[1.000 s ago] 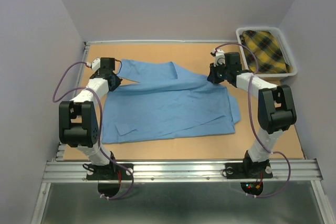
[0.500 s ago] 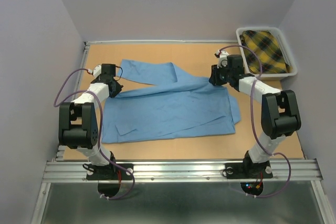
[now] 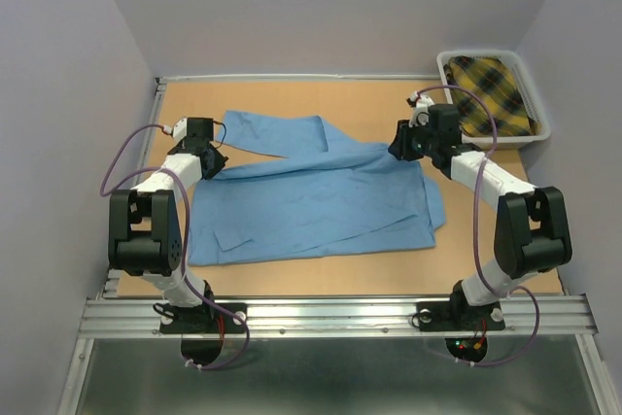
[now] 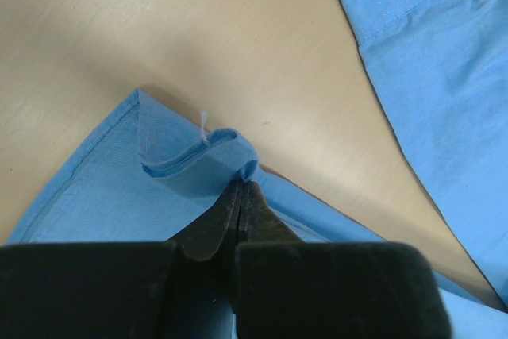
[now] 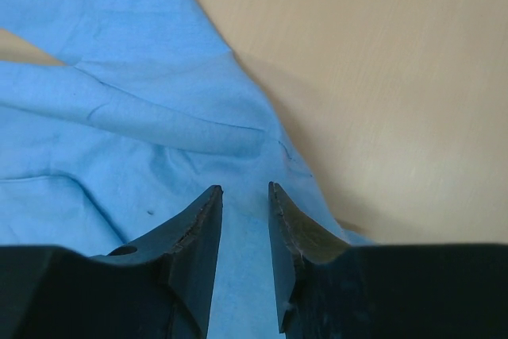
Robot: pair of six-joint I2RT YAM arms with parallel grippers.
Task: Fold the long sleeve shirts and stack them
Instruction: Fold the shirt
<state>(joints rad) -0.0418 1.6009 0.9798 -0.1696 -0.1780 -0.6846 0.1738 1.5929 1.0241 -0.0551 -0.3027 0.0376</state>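
Across the worktop (image 3: 292,281), the light blue long sleeve shirt (image 3: 311,196) is spread out. A fold at its left edge is pinched by the clenched left claw (image 4: 240,188); the right claw (image 5: 244,190) is held released over its right edge.

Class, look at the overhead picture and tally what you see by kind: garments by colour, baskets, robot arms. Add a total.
Blue shirt: 1
Yellow checked cloth: 1
White basket: 1
Robot arms: 2 (left arm, right arm)
Total: 5
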